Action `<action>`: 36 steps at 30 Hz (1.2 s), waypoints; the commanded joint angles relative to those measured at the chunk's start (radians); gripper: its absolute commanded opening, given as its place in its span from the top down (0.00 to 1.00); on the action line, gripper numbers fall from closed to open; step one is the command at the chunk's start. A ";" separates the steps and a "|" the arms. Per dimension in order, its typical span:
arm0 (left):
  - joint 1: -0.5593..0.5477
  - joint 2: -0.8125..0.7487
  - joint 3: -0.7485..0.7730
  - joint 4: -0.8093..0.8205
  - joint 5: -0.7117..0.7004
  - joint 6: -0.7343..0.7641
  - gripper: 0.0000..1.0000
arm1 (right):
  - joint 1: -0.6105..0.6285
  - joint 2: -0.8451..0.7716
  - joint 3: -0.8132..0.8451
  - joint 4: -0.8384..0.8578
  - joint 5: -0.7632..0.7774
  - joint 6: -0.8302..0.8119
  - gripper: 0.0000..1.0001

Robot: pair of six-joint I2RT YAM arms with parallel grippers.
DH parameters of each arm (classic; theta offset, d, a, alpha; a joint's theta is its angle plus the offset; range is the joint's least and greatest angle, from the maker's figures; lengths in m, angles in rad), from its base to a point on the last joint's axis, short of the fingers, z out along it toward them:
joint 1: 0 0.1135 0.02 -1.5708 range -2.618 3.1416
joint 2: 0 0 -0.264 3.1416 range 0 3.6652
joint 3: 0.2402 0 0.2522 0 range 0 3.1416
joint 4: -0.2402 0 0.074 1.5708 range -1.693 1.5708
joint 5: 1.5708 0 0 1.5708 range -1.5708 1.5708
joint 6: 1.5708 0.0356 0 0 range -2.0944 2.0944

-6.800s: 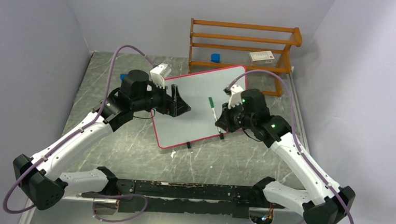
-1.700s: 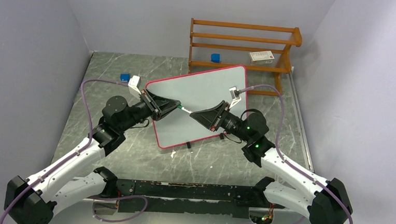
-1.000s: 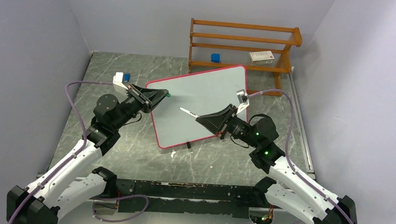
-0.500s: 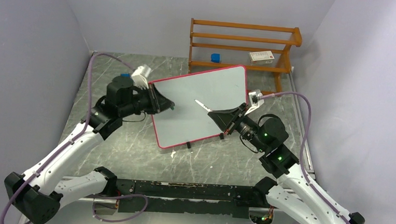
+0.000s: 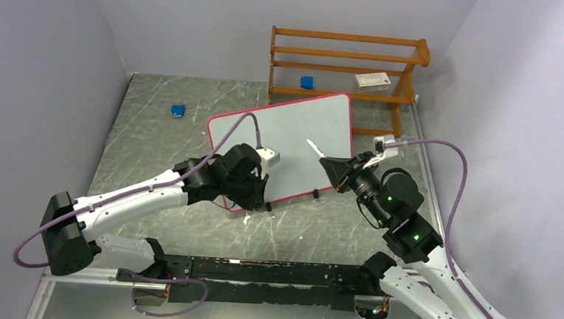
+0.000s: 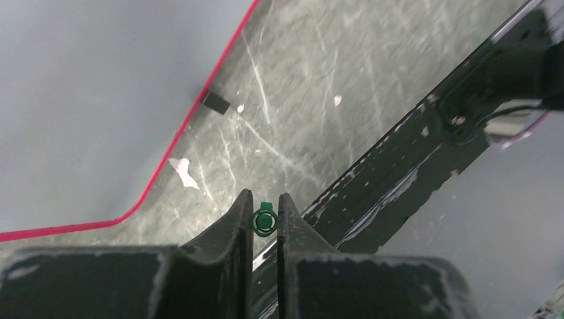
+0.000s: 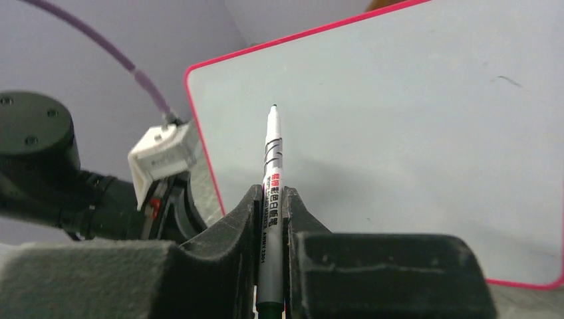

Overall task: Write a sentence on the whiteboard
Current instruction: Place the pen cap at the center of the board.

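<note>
The left arm reaches low across the desk (image 5: 155, 122), its tool (image 6: 265, 201) closed on a small green cap (image 6: 265, 221) by the near-left corner of the whiteboard (image 5: 288, 130), which lies mid-desk. The raised right arm's tool (image 7: 273, 194) clamps a white marker (image 7: 273, 143) pointing over the board. The marker's red and black barrel print is too small to read.

The grey marble table (image 5: 149, 114) is viewed whole from high behind the black base rail (image 5: 257, 270). The left wrist camera is pointed down, close, at a corner of the white, pink-framed whiteboard (image 6: 80, 100); the right is levelled across its face, shared by all.
</note>
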 commanded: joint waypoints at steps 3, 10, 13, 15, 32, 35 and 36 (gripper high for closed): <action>-0.091 0.082 0.039 -0.058 -0.079 0.050 0.95 | -0.003 -0.052 0.057 -0.140 0.165 -0.058 1.00; -0.195 0.282 0.084 -0.103 -0.158 0.064 0.95 | -0.003 -0.107 0.061 -0.190 0.249 -0.055 1.00; -0.210 0.351 0.090 -0.086 -0.160 0.071 0.95 | -0.002 -0.133 0.060 -0.196 0.271 -0.055 1.00; -0.216 0.390 0.096 -0.080 -0.160 0.079 0.95 | -0.003 -0.139 0.063 -0.204 0.285 -0.054 1.00; -0.240 0.560 0.120 -0.039 -0.172 0.130 0.76 | -0.002 -0.120 0.064 -0.196 0.305 -0.058 1.00; -0.241 0.543 0.123 -0.041 -0.182 0.129 0.67 | -0.002 -0.109 0.064 -0.187 0.297 -0.061 1.00; -0.241 0.539 0.126 -0.043 -0.190 0.129 0.64 | -0.003 -0.104 0.063 -0.186 0.296 -0.062 1.00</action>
